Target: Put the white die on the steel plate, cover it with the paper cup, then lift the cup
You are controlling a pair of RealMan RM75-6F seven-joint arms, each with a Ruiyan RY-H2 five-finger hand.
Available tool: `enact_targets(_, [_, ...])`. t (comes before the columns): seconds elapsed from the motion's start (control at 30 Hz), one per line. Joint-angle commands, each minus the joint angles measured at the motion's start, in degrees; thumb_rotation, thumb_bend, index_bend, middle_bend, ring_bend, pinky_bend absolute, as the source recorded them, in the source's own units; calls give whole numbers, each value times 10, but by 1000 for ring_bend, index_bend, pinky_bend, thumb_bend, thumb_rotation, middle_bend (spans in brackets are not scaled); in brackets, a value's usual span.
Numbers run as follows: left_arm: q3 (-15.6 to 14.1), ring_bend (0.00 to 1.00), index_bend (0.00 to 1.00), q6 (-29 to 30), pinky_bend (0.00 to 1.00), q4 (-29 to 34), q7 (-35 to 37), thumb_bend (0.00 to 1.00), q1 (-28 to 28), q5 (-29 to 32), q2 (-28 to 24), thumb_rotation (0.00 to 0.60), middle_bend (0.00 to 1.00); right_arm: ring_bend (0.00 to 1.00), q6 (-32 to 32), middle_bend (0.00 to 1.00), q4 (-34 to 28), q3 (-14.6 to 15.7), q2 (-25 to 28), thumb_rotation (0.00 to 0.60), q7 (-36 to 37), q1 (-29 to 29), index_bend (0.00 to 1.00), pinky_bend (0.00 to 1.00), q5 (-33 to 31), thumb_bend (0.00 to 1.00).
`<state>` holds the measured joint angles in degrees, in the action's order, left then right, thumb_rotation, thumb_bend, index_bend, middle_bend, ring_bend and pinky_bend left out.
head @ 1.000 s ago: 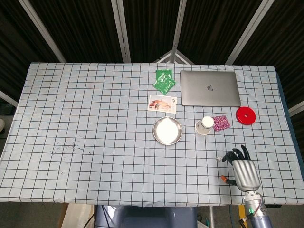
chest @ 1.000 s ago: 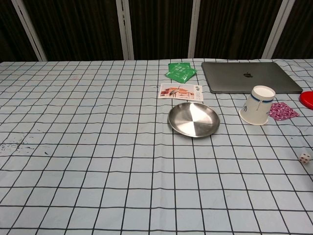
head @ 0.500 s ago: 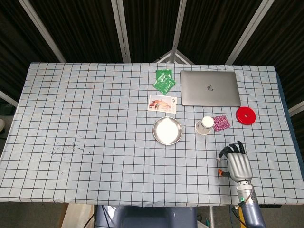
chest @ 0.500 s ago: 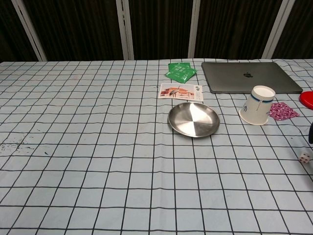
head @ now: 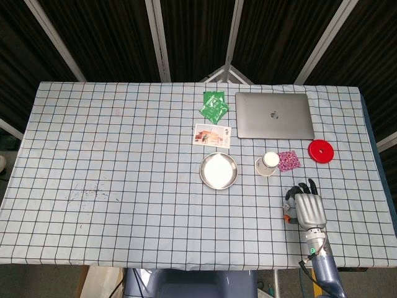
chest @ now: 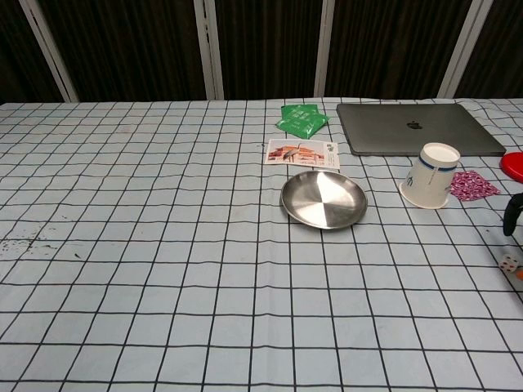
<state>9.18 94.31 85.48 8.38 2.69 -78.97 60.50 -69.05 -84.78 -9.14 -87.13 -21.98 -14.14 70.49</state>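
Small white die (chest: pixel 508 261) on the checked desk (head: pixel 124 186), far right, between the thumb and fingers of the right robot hand (head: pixel 305 206) (grip impossible to tell). Round steel plate (head: pixel 218 171) well off to the left; left robot hand out of sight.
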Motion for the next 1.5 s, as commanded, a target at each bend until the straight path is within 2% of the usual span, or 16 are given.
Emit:
enact_targets(0.03, [0,0,304,1,0,1,-2,265,0,0,0,600,19,193,1,348,4,-2,-1,600,-3,-4,498,11,-3,151])
enact_targets(0.37, [-1,0,304,2,0,2,-10,265,0,-2,2,600,18,185,13,288,13,0,0,600,-13,-12,498,11,-25,168])
enact_targets(0.67, [-3,0,306,0,0,5,-20,265,-2,-4,4,600,18,180,13,286,7,9,6,600,-14,-13,498,11,-30,168])
enact_targets(1.27, [-3,0,310,-1,0,6,-34,265,-4,-1,8,600,18,180,27,286,39,10,-14,600,-12,-29,498,11,-43,202])
enact_targets(1.5, [-4,0,311,-2,0,7,-42,265,-5,-1,10,600,16,180,31,287,52,12,-16,600,-10,-32,499,11,-48,343])
